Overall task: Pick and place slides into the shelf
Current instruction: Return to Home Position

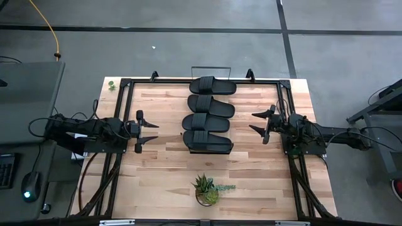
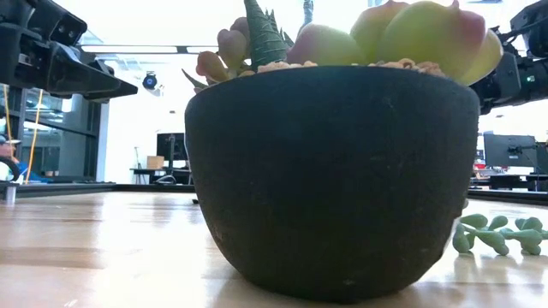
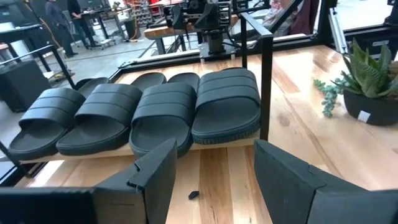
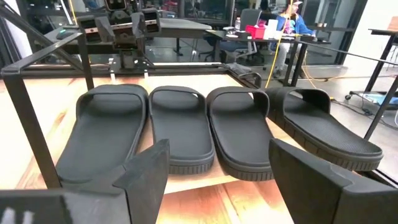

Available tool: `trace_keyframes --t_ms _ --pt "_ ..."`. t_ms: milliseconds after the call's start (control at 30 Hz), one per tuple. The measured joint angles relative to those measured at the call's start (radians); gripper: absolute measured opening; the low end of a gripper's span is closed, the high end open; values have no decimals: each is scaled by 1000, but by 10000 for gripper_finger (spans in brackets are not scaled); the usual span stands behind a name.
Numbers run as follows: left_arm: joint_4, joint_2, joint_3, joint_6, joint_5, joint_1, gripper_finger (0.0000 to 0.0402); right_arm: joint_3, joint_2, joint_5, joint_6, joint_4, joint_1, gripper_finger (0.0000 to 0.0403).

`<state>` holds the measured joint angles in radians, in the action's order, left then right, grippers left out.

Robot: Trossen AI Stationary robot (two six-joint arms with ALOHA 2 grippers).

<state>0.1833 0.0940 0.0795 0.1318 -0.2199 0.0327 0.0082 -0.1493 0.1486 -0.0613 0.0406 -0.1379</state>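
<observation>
Four black slides (image 1: 210, 113) are lying side by side, touching or nearly so, on the shelf (image 3: 81, 159), which is running from the middle of the bench's far edge toward its centre; its thin black wire frame is standing at the ends. All four are sitting flat with their straps up, so the placing part of the task is judged complete and only the return to the rest pose is remaining. The left gripper (image 1: 156, 132) is hovering between the bench's left edge and the shelf, its fingers spread apart and gripping nothing, pointing at the slides. The right gripper (image 1: 252, 122) is hovering between the right edge and the shelf, likewise spread and empty, facing the row from the opposite side. A potted succulent (image 1: 206, 191) is standing near the middle of the near edge of the bench (image 1: 157, 176), apart from both arms. To do this step well, each arm should probably be drawing straight back toward its own edge, rising before folding, so that no finger is catching a wire upright or nudging the nearest slide. Keeping the fingers parted and the motion slow should be lowering the risk of disturbing the finished row.
</observation>
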Motion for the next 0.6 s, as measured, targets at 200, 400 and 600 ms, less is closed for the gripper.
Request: trace_keyframes --t_ms 200,400,600 --pt "0 2 0 1 -16 0 198 0 0 0 -15 0 0 264" --pt "0 2 0 1 -16 0 198 0 -1 -1 -26 -1 0 264" --pt "-4 2 0 2 -11 0 198 0 -2 -1 -28 -1 0 264"
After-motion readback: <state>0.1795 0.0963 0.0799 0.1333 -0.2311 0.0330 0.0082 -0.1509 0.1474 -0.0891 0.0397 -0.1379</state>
